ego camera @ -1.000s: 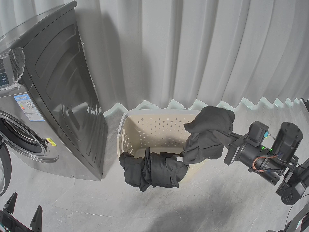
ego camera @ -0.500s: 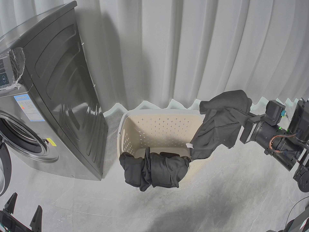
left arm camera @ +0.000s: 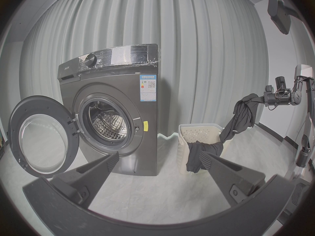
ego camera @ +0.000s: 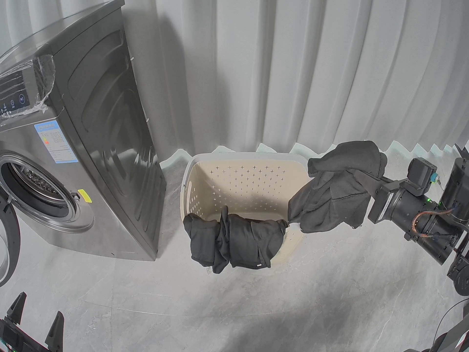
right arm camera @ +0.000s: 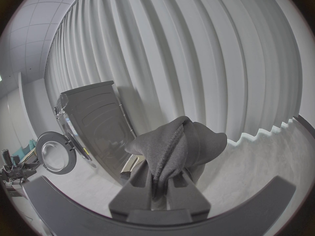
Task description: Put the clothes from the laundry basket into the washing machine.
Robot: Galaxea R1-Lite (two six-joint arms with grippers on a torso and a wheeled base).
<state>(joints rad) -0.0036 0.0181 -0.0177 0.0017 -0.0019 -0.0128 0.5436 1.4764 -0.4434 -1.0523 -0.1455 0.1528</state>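
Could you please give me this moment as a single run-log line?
right claw: shut on dark garment, aloft beside laundry basket | left claw: open, low, empty | dark clothing: draped on its rim | washing machine: door open

Bright light; soft floor shadows (2 wrist views fisheye-warped).

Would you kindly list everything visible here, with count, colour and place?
washing machine: one, dark grey, on the robot's left, door open.
laundry basket: one, cream, on the floor beside the machine.
clothes: black, count unclear, held up beside the basket, rest draped over its front rim.
curtain: one, white, behind everything.
floor: grey, marbled.
left gripper: one, black, open, low, facing the machine.
right gripper: one, black, shut on the clothes.
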